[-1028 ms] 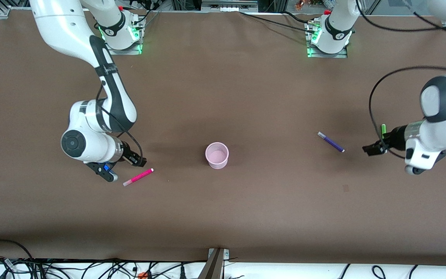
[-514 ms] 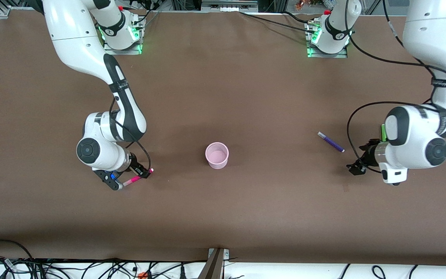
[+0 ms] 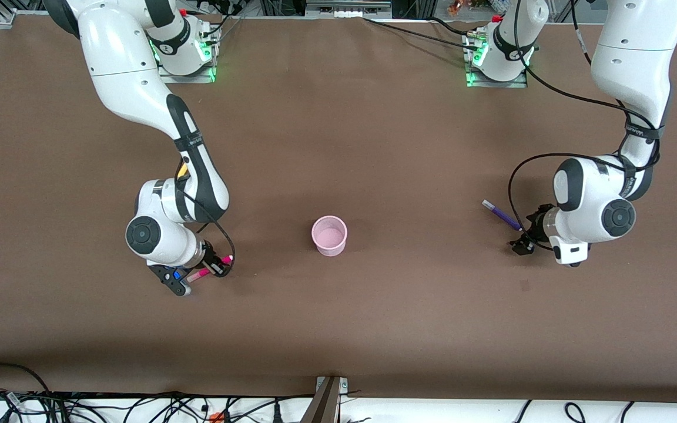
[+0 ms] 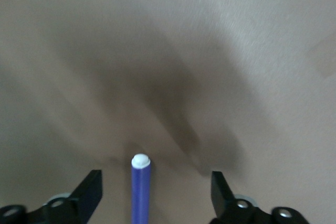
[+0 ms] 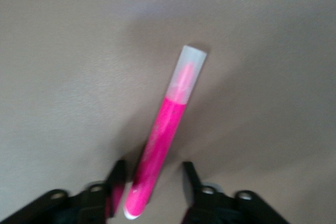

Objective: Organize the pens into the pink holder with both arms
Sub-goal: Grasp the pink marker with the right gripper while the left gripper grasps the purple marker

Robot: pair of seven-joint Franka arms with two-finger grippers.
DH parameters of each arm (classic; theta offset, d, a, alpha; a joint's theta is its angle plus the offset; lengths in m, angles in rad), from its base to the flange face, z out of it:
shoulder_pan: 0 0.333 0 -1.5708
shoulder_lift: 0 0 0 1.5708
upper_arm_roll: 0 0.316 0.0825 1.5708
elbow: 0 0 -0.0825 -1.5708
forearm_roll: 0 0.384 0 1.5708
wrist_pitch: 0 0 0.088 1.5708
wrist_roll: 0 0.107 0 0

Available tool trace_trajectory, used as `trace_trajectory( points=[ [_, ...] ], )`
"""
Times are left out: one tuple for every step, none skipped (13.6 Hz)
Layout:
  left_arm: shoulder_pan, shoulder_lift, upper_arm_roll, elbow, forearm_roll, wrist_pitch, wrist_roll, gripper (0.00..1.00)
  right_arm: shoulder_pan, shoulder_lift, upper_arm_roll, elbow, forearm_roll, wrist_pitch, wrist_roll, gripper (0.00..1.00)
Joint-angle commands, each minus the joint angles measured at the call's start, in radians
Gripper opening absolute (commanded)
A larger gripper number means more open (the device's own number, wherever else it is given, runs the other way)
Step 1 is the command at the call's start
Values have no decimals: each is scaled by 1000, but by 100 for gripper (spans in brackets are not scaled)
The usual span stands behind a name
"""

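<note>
While down at the table, both grippers straddling pens, fingers apart.

Right gripper low around the magenta pen toward the right arm's end, fingers spread on either side, not clamped. Left gripper low around one end of the purple pen toward the left arm's end, fingers wide apart. Pink holder upright on the table between the two pens, well apart from each.
</note>
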Motion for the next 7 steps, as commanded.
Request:
trace_trajectory(
  points=[
    [-15,-57,-2,-72,-10,13,-9,53,6,13,1,17,64,-2,-4,22],
    [-15,-63,-2,-80,-10,13,-9,43,6,13,1,15,81,-2,-7,22],
    [-20,-65,-4,-84,-10,15,-8,41,6,13,1,15,87,-2,-9,20],
    [-21,-65,-7,-84,-10,13,-6,41,6,13,1,15,86,-2,-9,13],
    [-20,-65,-7,-91,-10,13,4,41,6,13,1,15,86,-2,-10,6],
    [-20,-66,-7,-98,-10,13,7,41,6,11,1,17,86,-3,-12,0],
    [-21,-65,-6,-100,-10,13,9,41,7,4,3,17,86,-16,-11,0]
  ],
)
